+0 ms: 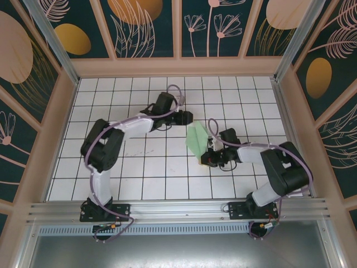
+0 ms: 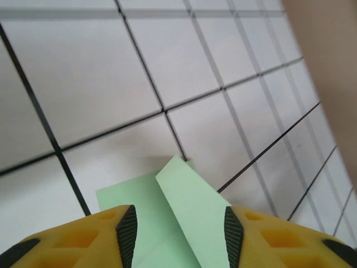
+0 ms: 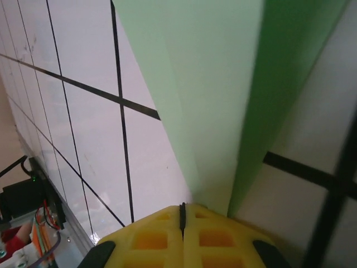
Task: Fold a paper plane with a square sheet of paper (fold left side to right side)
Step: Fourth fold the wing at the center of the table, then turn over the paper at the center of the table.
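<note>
Top view: white tiled counter (image 1: 139, 167), black grid lines, inside a pen with dark leaf-patterned walls (image 1: 148, 28)

- Sheet of paper (image 1: 196, 139): pale green, already folded into a narrow, tapering shape. It lies near the counter's middle, a little to the right, long axis running roughly far to near
- Left claw (image 1: 188, 118): reaches in from the left and sits at the far end of the sheet
- Right claw (image 1: 207, 158): reaches in from the right and sits at the near end of the sheet, low to the counter

Left wrist view:
- Left claw (image 2: 178, 229) stands part open. Yellow fingers with black pads (image 2: 127, 231) are set apart, bare gap between them
- Sheet (image 2: 167, 206) lies in that gap, one flap folded over the layer below, its diagonal edge crossing between the fingers. Far corner ends near a grid crossing
- Neither pad looks pressed onto the paper

Right wrist view:
- Right claw (image 3: 182, 207) is closed, the two yellow fingers meeting along a thin seam
- Sheet (image 3: 212, 84) narrows down to the fingertips, just right of the seam. One side is lit pale, the other a darker green band, as at a crease
- Cannot tell whether the tip is pinched or merely touches
- Counter (image 3: 83, 56) to the left, its edge and some wiring in the lower corner
</note>
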Robot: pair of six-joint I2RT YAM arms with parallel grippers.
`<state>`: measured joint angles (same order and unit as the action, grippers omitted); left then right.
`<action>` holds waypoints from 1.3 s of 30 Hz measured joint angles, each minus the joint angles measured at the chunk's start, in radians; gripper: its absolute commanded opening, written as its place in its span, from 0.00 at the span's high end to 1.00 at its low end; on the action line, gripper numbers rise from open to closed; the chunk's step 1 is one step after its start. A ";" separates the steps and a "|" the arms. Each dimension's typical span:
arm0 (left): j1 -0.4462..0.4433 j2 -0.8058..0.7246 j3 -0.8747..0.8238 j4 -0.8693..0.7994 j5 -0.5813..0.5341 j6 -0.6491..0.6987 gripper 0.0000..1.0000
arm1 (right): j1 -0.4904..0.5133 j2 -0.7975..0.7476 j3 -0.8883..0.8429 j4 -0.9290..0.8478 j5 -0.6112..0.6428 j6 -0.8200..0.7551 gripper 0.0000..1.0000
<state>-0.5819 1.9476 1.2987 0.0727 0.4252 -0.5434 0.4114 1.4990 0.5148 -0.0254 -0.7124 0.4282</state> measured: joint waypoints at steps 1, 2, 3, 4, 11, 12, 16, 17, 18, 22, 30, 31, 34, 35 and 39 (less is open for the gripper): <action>0.009 -0.037 -0.019 0.009 -0.004 -0.001 0.49 | -0.001 -0.034 0.000 -0.010 0.011 -0.002 0.77; 0.019 -0.076 -0.042 0.020 -0.008 -0.004 0.49 | -0.002 -0.078 0.000 -0.016 0.017 -0.003 0.71; 0.027 -0.110 -0.067 0.035 -0.008 -0.009 0.49 | -0.006 -0.120 0.001 -0.018 0.021 -0.006 0.67; 0.031 -0.135 -0.089 0.047 -0.006 -0.013 0.48 | -0.014 -0.159 0.002 -0.018 0.024 -0.012 0.64; 0.000 -0.131 -0.245 0.167 0.079 -0.109 0.49 | -0.135 -0.295 0.006 -0.015 0.051 -0.032 0.55; -0.008 -0.113 -0.252 0.179 0.092 -0.122 0.49 | -0.145 -0.304 0.006 -0.015 0.062 -0.032 0.53; -0.037 -0.042 -0.260 0.228 0.126 -0.171 0.51 | -0.169 -0.378 -0.007 0.000 0.108 -0.025 0.45; -0.043 -0.026 -0.259 0.240 0.134 -0.181 0.52 | -0.175 -0.403 -0.013 0.002 0.117 -0.023 0.44; -0.048 -0.010 -0.257 0.246 0.142 -0.189 0.52 | -0.182 -0.426 -0.019 0.003 0.124 -0.022 0.42; -0.062 0.054 -0.229 0.262 0.151 -0.213 0.53 | -0.189 -0.431 -0.024 0.008 0.125 -0.030 0.42; -0.064 0.069 -0.223 0.271 0.142 -0.228 0.51 | -0.132 -0.207 0.011 0.023 0.121 -0.075 0.45; -0.064 0.069 -0.223 0.271 0.138 -0.228 0.51 | -0.121 -0.179 0.025 0.027 0.122 -0.081 0.45; -0.064 0.068 -0.223 0.263 0.120 -0.221 0.50 | -0.096 -0.102 0.068 0.050 0.122 -0.091 0.47; -0.064 0.066 -0.223 0.259 0.113 -0.220 0.49 | -0.089 -0.078 0.082 0.061 0.122 -0.094 0.49; -0.064 0.034 -0.223 0.238 0.085 -0.212 0.45 | -0.074 0.001 0.111 0.103 0.123 -0.108 0.58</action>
<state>-0.6456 1.9816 1.0760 0.3107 0.5102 -0.7551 0.3374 1.4998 0.6262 0.0776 -0.5896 0.3199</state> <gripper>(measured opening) 0.530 0.463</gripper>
